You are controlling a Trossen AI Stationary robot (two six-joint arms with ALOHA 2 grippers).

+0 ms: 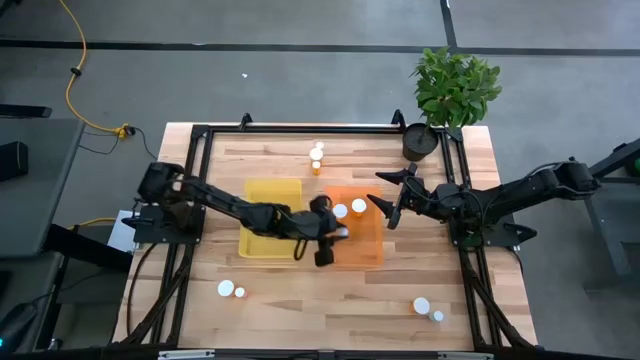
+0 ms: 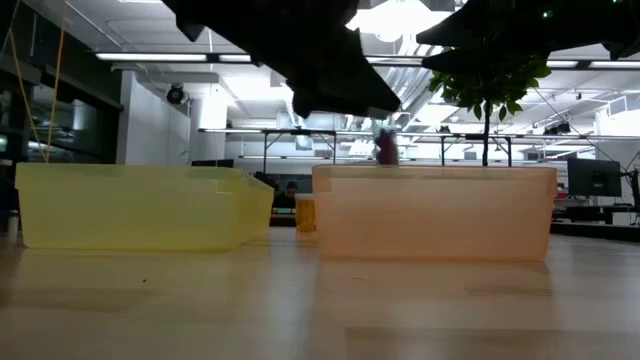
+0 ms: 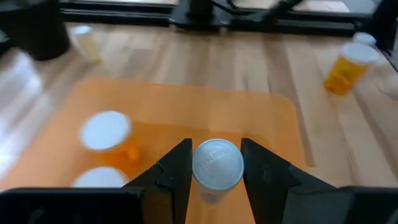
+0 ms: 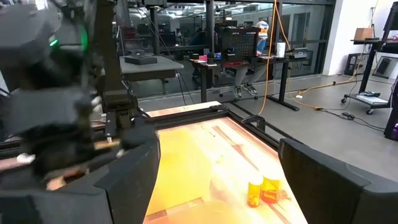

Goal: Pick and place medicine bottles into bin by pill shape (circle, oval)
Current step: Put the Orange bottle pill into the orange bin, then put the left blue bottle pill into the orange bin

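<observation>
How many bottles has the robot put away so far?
Two bottles already sit in the orange bin. The left end effector holds another bottle over that bin. The yellow bin looks empty, and at least six bottles wait on the table.

— Where are the arms?
— The left arm stretches toward the middle, its hand (image 3: 214, 171) pinched on something. The right hand (image 1: 392, 205) hovers opposite, fingers spread wide.
</observation>
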